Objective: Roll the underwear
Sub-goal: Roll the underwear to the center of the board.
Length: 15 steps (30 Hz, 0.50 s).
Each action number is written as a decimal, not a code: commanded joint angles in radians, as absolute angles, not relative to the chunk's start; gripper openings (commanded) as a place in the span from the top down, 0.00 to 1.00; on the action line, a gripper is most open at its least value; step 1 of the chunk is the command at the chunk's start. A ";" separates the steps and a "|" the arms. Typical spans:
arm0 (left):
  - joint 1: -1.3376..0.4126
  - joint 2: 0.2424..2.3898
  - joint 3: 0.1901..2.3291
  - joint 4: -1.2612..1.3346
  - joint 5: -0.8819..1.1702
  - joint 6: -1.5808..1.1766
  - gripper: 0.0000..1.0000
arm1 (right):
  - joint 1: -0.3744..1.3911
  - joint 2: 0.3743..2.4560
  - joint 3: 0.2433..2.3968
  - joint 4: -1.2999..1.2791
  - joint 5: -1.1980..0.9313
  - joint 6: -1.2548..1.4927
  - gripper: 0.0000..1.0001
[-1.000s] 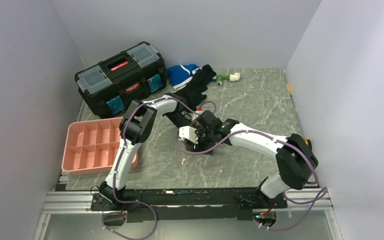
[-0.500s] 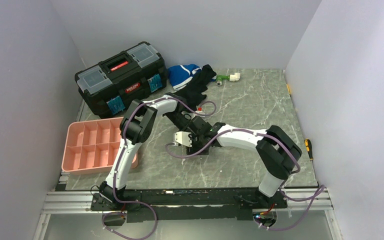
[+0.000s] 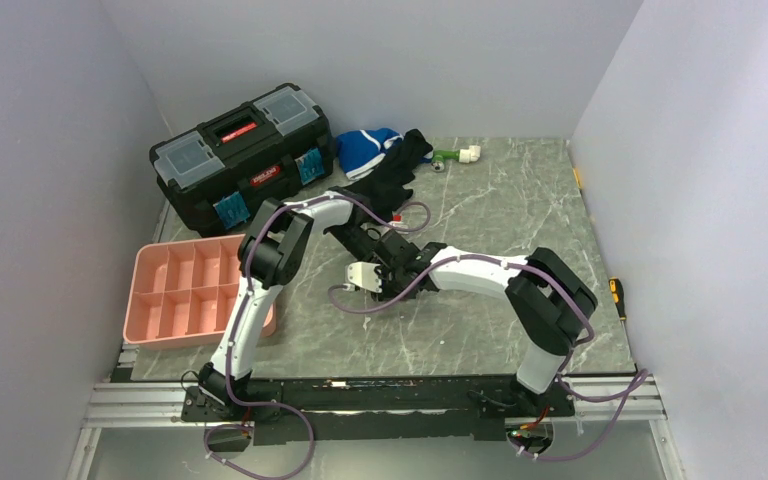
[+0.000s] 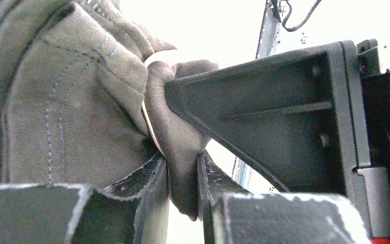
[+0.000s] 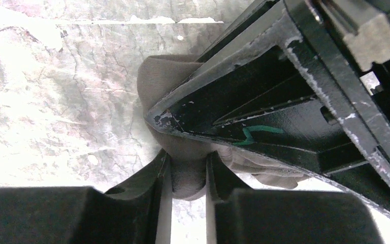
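Note:
The underwear (image 4: pixel 56 101) is grey-brown ribbed fabric with stitched seams and fills the left of the left wrist view. My left gripper (image 4: pixel 183 173) is shut on a fold of it. My right gripper (image 5: pixel 188 170) is shut on another fold of the underwear (image 5: pixel 155 76), just above the marble table. The two grippers are close together and cross: the right one's finger (image 4: pixel 284 117) shows in the left wrist view, and the left one's finger (image 5: pixel 284 112) shows in the right wrist view. In the top view both grippers (image 3: pixel 385 272) meet mid-table and hide the garment.
A pink compartment tray (image 3: pixel 150 300) lies at the left. A black toolbox (image 3: pixel 240 150) stands at the back left. A blue-and-white garment (image 3: pixel 365 145), a black garment (image 3: pixel 395 172) and a green-and-white object (image 3: pixel 457 154) lie at the back. A yellow-handled tool (image 3: pixel 615 290) lies at the right edge.
My right arm has folded its elbow inward and its gripper has moved left and slightly nearer, close against the left gripper. The left arm has barely moved.

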<state>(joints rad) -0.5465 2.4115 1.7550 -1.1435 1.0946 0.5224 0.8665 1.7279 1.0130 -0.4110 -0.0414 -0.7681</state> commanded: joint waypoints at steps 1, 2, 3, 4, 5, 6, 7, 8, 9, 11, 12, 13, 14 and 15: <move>-0.562 2.402 1.721 -1.117 0.954 0.553 0.75 | 0.866 1.819 1.008 -0.543 -0.180 -0.754 0.87; -0.560 2.394 1.716 -1.113 0.950 0.552 0.72 | 0.864 1.825 1.015 -0.558 -0.193 -0.756 0.89; -0.559 2.382 1.709 -1.107 0.942 0.549 0.69 | 0.863 1.828 1.020 -0.572 -0.207 -0.757 0.91; -0.557 2.366 1.698 -1.097 0.931 0.544 0.65 | 0.860 1.831 1.023 -0.582 -0.218 -0.759 0.93; -0.553 2.347 1.684 -1.079 0.916 0.537 0.60 | 0.858 1.833 1.028 -0.592 -0.228 -0.759 0.94; -0.549 2.325 1.663 -1.065 0.903 0.535 0.55 | 0.858 1.835 1.029 -0.601 -0.236 -0.761 0.96; -0.543 2.304 1.648 -1.048 0.891 0.532 0.51 | 0.855 1.836 1.029 -0.610 -0.243 -0.761 0.97; -0.539 2.288 1.639 -1.040 0.880 0.531 0.48 | 0.855 1.835 1.026 -0.615 -0.247 -0.760 0.98; -0.534 2.274 1.632 -1.038 0.873 0.532 0.47 | 0.854 1.835 1.024 -0.620 -0.251 -0.759 0.99; -0.519 2.254 1.626 -1.041 0.868 0.534 0.45 | 0.854 1.830 1.017 -0.627 -0.259 -0.758 1.00; -0.513 2.247 1.623 -1.043 0.870 0.537 0.44 | 0.853 1.829 1.016 -0.631 -0.263 -0.757 1.00; -0.507 2.239 1.621 -1.046 0.872 0.539 0.44 | 0.852 1.828 1.015 -0.637 -0.267 -0.756 1.00; -0.502 2.232 1.618 -1.049 0.877 0.546 0.43 | 0.851 1.828 1.015 -0.642 -0.272 -0.754 1.00; -0.494 2.226 1.614 -1.053 0.882 0.551 0.43 | 0.850 1.827 1.015 -0.646 -0.278 -0.753 1.00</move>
<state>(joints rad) -0.5167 2.2715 1.6344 -1.0744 0.9733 0.5018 0.8402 1.7550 1.0672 -0.4961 -0.1143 -0.7780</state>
